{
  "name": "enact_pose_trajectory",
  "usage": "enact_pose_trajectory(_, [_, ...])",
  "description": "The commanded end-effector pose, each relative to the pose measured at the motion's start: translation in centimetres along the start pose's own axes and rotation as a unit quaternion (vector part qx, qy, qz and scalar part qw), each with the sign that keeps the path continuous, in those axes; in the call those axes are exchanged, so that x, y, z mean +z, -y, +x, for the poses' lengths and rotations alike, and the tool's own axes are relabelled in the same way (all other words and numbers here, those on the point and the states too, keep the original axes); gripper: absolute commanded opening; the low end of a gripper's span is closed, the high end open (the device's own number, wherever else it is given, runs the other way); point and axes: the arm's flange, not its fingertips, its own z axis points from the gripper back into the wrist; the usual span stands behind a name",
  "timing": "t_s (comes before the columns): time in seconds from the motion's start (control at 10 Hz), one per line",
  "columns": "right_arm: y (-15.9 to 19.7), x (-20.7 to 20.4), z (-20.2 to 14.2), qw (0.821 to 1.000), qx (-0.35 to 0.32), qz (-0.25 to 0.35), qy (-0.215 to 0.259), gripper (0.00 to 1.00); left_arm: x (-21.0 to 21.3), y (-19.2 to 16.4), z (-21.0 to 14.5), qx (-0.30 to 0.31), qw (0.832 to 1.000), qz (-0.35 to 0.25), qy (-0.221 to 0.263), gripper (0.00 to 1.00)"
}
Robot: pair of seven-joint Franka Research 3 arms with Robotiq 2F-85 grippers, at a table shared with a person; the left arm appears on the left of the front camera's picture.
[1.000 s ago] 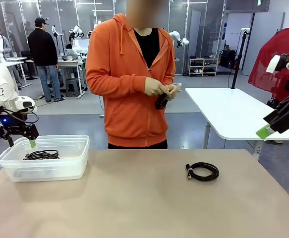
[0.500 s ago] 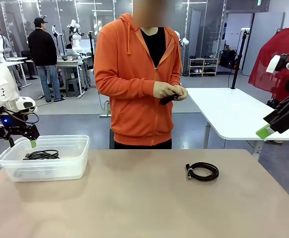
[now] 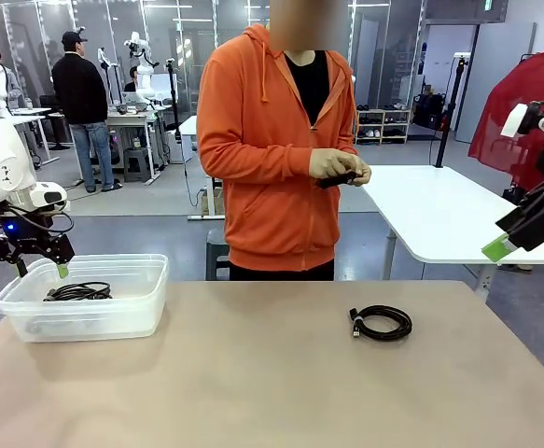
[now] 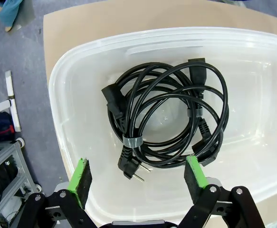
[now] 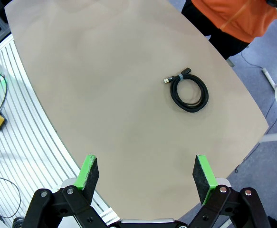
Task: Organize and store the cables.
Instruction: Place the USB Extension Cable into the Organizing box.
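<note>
Rightward shifts the person (image 3: pixel 276 159), hands (image 3: pixel 339 168) working a dark cord (image 3: pixel 331 180). Left gripper (image 4: pixel 138 178) gapes empty over the bin (image 3: pixel 85 322); right gripper (image 5: pixel 145 175), likewise released, should next fetch the coil (image 3: pixel 381 323) toward the table's far right.

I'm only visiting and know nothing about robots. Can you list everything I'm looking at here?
table: one, tan, foreground
tub: one, clear, table's left end
power cords: one black coiled bundle, in the tub; number unclear
small cable: one, black, coiled, on the table, right of middle
white table: one, beyond the tan one
hands: two, of a person in orange across the table, holding a small dark item
left fingers: two, black, green pads, open above the tub
right fingers: two, same colours, open, high above the table
</note>
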Motion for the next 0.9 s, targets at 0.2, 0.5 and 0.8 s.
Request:
enact_pose_trajectory(0.2, [0.0, -0.1, -0.1, 1.000, -0.004, -0.001, 0.000, 1.00, 0.0, 0.0, 0.0, 0.000, 1.000, 0.000, 0.000, 0.98])
enact_pose_trajectory(0.5, [0.0, -0.1, -0.1, 1.000, -0.004, -0.001, 0.000, 1.00, 5.3, 0.7, -4.2, -0.090, 0.995, -0.018, 0.045, 0.99])
enact_pose_trajectory(0.8, [0.0, -0.1, -0.1, 1.000, -0.004, -0.001, 0.000, 1.00, 11.1, 3.6, -12.9, -0.195, 0.978, -0.044, 0.066, 0.99])
